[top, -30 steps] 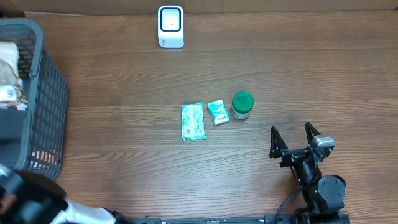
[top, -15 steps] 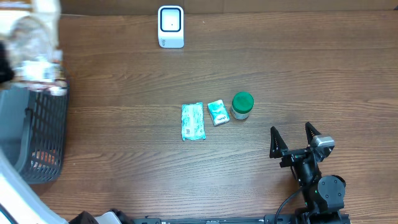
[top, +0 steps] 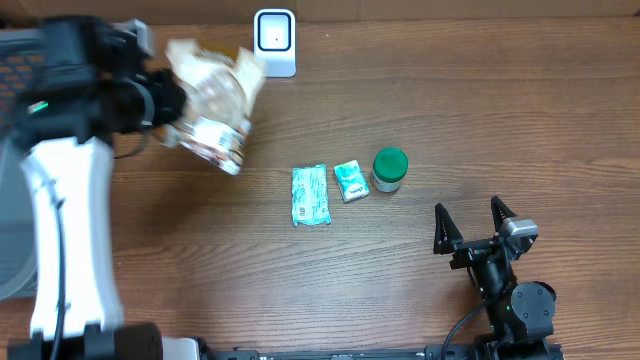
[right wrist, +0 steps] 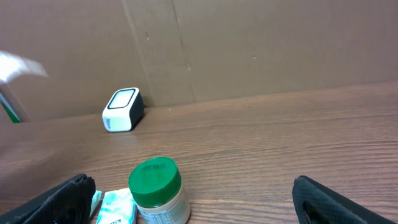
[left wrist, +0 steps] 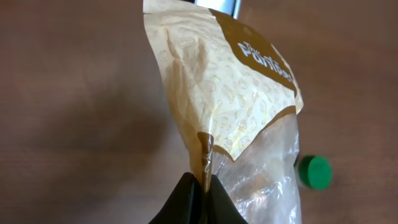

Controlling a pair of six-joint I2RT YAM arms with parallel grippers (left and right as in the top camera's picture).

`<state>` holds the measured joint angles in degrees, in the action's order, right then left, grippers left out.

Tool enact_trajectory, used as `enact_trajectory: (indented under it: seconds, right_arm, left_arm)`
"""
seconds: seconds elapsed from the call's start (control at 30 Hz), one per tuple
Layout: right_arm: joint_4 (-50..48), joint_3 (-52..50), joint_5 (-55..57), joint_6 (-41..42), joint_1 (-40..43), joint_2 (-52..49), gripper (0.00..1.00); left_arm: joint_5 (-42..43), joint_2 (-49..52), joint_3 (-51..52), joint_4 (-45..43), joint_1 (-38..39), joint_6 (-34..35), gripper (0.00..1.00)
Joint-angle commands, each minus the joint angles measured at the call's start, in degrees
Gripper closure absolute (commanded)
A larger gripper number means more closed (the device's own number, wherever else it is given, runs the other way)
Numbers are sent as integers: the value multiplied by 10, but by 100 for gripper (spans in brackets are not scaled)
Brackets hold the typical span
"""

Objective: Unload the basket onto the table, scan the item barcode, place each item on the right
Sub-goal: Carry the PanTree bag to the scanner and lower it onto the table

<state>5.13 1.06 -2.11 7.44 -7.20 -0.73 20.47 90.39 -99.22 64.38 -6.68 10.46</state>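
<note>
My left gripper (top: 178, 100) is shut on the seam of a tan and clear plastic snack bag (top: 215, 100), which it holds in the air. The bag hangs just left of and below the white scanner (top: 274, 42) at the back edge. In the left wrist view the black fingertips (left wrist: 202, 186) pinch the bag's edge, and the bag (left wrist: 230, 93) fills the middle of the frame. No barcode shows on it in that view. My right gripper (top: 473, 222) rests open at the front right with nothing between its fingers. The scanner (right wrist: 122, 109) also shows in the right wrist view.
A green-lidded jar (top: 390, 169), a small teal packet (top: 350, 180) and a larger teal packet (top: 310, 194) lie in a row mid-table. The jar (right wrist: 155, 190) stands just ahead of my right gripper. A grey basket (top: 12, 240) sits at the left edge. A cardboard wall backs the table.
My left arm has lifted the snack bag out of the basket and swung it right, toward the scanner. The right arm has not moved.
</note>
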Motion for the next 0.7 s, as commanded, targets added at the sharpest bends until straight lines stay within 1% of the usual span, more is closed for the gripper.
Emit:
enact_trajectory:
  seconds: [0.0,0.13,0.27,0.33,0.43,0.5,0.57,0.6,0.63,0.67]
  right_arm:
    - [-4,-6,3,0,2,6,0]
    - [-4,-6,3,0,2,6,0]
    - [-4,-6,3,0,2,6,0]
    - [-4,-6,3,0,2,6,0]
    - [-4,-6,3,0,2,6,0]
    - [-4,-6,3,0,2,6,0]
    - [-4,-6,3,0,2,6,0]
    - [-4,-6,3,0,2,6,0]
    - [-4,-6,3,0,2,6,0]
    - [-4,-6,3,0,2,6,0]
  left_arm:
    - [-40,44,84,-38,48,91,96]
    - [-45,66,158,-96,82,115,96]
    - [-54,72,217,-156,99,150,96]
    - [-61,73,236,-174,101,162,96]
    - [-58,73,251,-184,101,162,96]
    - [-56,74,254,-183,102,164,94]
    - [-54,74,256,-183,106,164,83]
    - [-54,74,256,-183,111,164,63]
    - [-55,74,256,-183,115,164,48]
    - [-55,74,256,-184,117,163,43]
